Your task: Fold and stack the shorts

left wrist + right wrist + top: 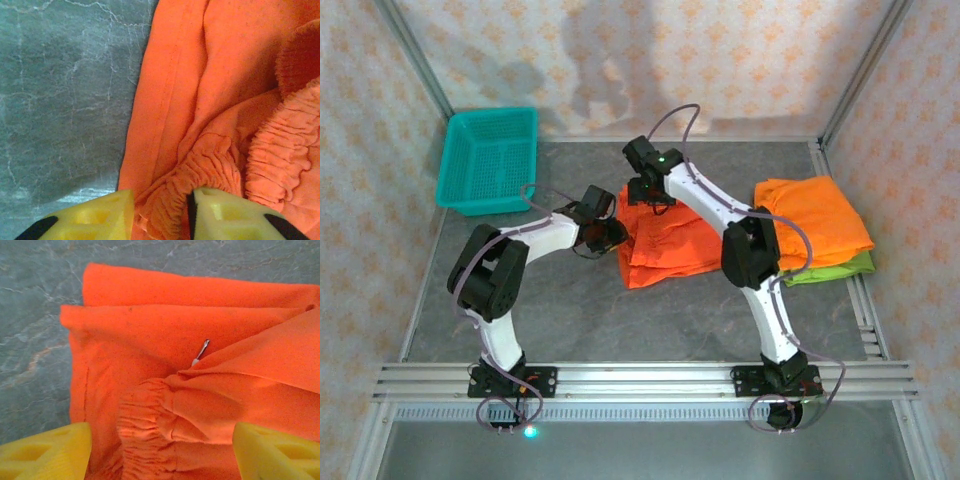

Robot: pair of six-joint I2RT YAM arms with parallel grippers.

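The orange shorts (665, 240) lay partly folded at mid-table (570, 310), their left edge running straight against bare grey surface. Open table lay to the left and on the near side, up to the arm bases. A teal basket (485, 160) stood in the far left corner, well apart. At the right edge sat a folded stack: orange shorts on top (815, 225), lime green shorts (840, 268) beneath.

The left gripper (605, 235) stood at the left edge of the mid-table shorts. In the left wrist view its jaws were narrowly apart, with the gathered waistband (210, 160) bunched between them; a firm clamp could not be confirmed.

The right gripper (650, 192) stood at the far edge, jaws wide apart astride the waistband, gripping nothing
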